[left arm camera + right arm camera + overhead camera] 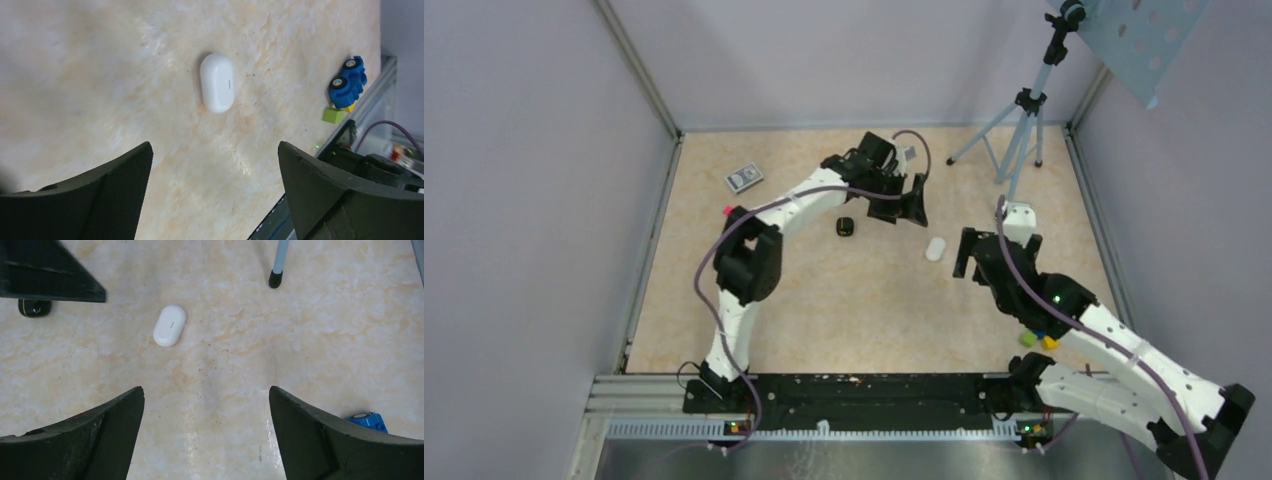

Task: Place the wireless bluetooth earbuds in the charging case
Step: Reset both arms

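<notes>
**Item: charging case** [935, 249] [217, 82] [169, 325]. A small, smooth, white, pill-shaped shell with rounded ends is lying flat and closed on the table [824, 310]. It is showing one short thin dark mark on its upper face. It is sitting right of the table's middle, touching neither arm, and casting a soft shadow along one side.

**Left gripper** [909, 200] [215, 200]. It is hovering behind and to the left of the case. Its dark fingers [100, 200] are standing wide apart and holding nothing. One fingertip is showing as a black wedge in the right wrist view.

**Right gripper** [964, 255] [206, 440]. It is hanging just beside the case, on the case's right in the top view. Its fingers [90, 440] are spread wide, with only bare tabletop between them.

**Surroundings and room:**
- Bare marbled beige tabletop is ringing the case on every side.
- A small black item [845, 227] [34, 307] is lying well to the case's left, under the left arm.
- A grey patterned box [744, 178] is resting near the back left corner.
- A tripod [1014, 130] is standing at the back right. One rubber foot [275, 279] is planted beyond the case.
- A blue toy car [348, 82] [367, 421] and a green block [335, 115] [1027, 339] are sitting near the front edge, by the right arm.
- Plain walls are closing in the left, back and right edges.
- A metal rail is running along the near edge, carrying both arm bases.
</notes>
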Motion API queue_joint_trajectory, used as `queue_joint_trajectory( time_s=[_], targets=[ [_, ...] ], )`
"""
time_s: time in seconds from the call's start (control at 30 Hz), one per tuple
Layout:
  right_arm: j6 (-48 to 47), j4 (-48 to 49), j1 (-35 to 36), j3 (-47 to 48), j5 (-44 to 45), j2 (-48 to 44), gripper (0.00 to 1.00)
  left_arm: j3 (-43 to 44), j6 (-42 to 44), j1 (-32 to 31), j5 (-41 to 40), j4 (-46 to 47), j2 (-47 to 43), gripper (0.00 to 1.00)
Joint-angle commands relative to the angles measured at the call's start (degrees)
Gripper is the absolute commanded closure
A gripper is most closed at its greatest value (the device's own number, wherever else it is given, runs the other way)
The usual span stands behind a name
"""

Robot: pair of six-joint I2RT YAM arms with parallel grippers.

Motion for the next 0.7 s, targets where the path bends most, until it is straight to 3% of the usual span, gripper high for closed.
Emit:
queue_joint_trajectory(
  time_s=[0.0,0.17,0.3,0.47,0.67],
  targets=[
    [-3.6,0.5,-0.5,3.6,-0.4,4.8,0.07,-7.2,5.7,0.4,-18.0,-5.5,-21.5,0.01],
    [-3.2,4.2,-1.0,3.2,-4.8,9.2,0.06,-25.8,3.2,0.8,-37.0,-4.3,-41.6,0.01],
    [-1.7,5.6,-2.9,4.2,-10.5,13.7,0.06,-39.2,0.9,1.8,-46.9,-3.1,-55.2,0.01],
    [-0.6,8.8,-10.2,3.2,-20.6,14.0,0.06,-48.3,1.8,7.3,-41.6,-6.2,-63.4,0.01],
    [0.0,7.8,-11.5,4.1,-17.3,11.5,0.05,-55.0,0.4,8.5,-38.2,-4.0,-70.9,0.01]
  ],
)
